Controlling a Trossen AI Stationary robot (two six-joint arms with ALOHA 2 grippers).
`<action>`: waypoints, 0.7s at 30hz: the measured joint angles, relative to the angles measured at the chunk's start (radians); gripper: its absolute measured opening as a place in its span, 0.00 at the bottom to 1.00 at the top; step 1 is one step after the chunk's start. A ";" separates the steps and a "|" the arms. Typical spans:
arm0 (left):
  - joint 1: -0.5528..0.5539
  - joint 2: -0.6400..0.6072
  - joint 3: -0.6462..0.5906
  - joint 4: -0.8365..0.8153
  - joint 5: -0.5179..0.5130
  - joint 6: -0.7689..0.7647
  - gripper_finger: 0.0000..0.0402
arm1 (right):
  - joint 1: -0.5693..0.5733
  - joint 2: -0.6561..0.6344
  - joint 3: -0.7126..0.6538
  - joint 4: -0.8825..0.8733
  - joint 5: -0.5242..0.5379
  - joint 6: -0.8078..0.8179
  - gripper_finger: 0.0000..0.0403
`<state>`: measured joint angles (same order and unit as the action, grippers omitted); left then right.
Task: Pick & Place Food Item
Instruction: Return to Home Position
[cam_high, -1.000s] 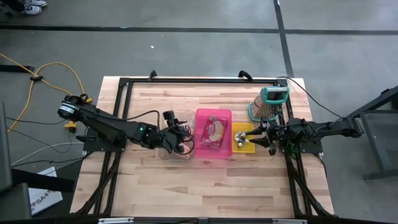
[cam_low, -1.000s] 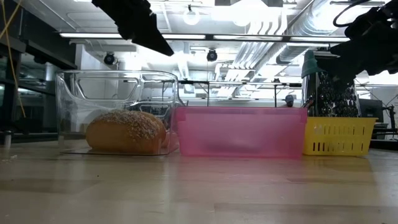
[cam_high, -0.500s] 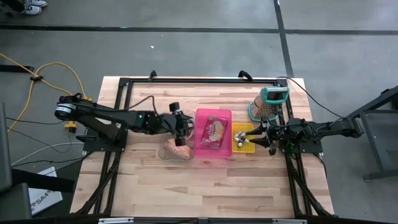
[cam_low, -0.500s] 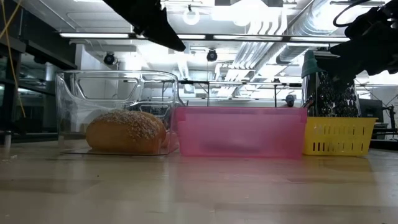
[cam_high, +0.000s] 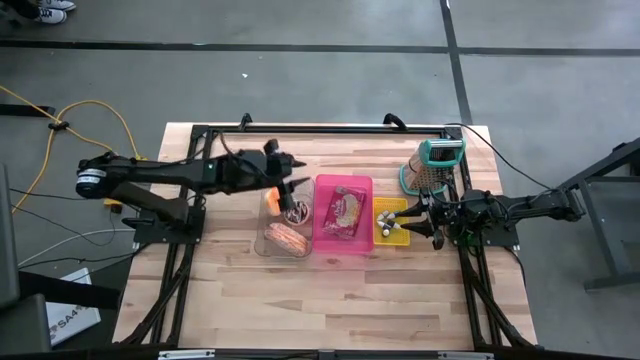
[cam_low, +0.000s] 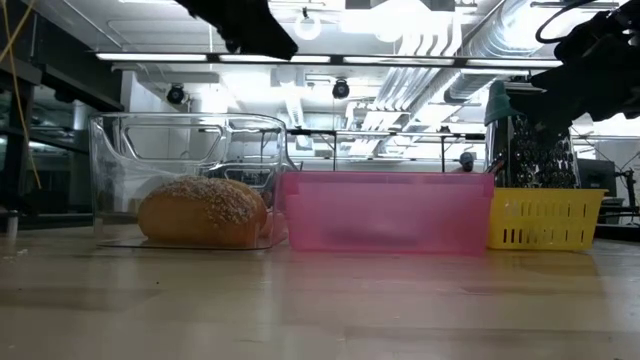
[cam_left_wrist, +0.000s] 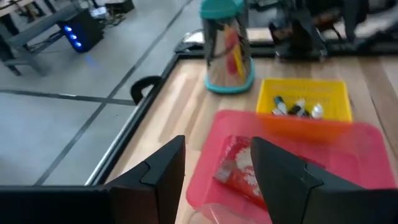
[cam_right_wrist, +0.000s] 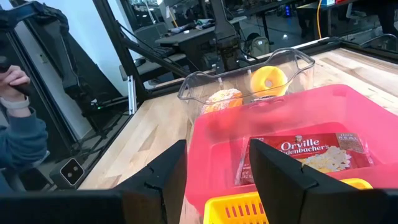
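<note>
A seeded bread roll and an orange donut lie in a clear bin left of centre. Beside it a pink bin holds a popcorn bag. My left gripper hangs open above the clear bin's far part, pointing toward the pink bin; in the left wrist view nothing is between its fingers. My right gripper waits open at the right, by the yellow basket, and points toward the pink bin.
A metal grater with a teal handle stands at the far right, behind the yellow basket, which holds small items. The three containers stand in a row across the table's middle. Bare wood lies along the near edge. A person's sleeve shows beyond the table.
My left gripper has risen higher above the clear bin and swung toward the table's far edge, rolling at the wrist, with its fingers the same distance apart. The bread roll that it covered from above now lies in plain view and has not moved.
</note>
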<state>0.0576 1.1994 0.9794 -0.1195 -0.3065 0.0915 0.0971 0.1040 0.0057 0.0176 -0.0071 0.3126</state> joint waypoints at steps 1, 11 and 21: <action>0.009 -0.009 0.000 0.002 0.001 -0.013 0.44 | 0.000 0.000 0.000 0.000 0.000 0.000 0.40; 0.102 -0.104 0.000 -0.056 0.169 -0.022 0.44 | 0.000 0.000 0.000 0.000 0.000 0.000 0.40; 0.158 -0.105 -0.002 -0.094 0.255 -0.126 0.44 | 0.000 0.000 0.000 0.000 0.000 0.000 0.40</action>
<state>0.2160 1.0942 0.9779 -0.2135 -0.0519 -0.0348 0.0973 0.1040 0.0059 0.0177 -0.0071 0.3126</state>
